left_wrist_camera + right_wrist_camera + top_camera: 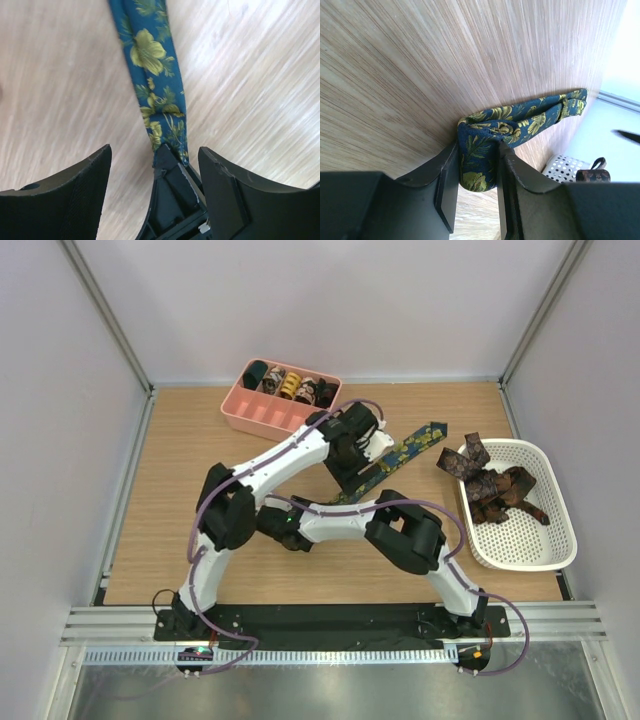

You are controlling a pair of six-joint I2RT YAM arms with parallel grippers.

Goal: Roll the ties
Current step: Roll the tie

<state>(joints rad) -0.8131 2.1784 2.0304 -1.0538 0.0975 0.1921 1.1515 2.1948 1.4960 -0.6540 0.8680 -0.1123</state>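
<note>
top: left arm (285, 458) stretches forward-right over the navy floral tie (405, 452) lying on the table (180, 490), right arm (345, 522) folds leftward. left wrist: left gripper (155, 150) has fingers spread wide above the flat tie. right wrist: right gripper (477, 147) pinches the tie's rolled end.

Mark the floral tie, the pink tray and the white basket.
floral tie (148, 52): left wrist view, on the big yellow flower of its flat length.
pink tray (255, 421): top view, on its near wall.
white basket (525, 537): top view, on its bare mesh floor.
</note>
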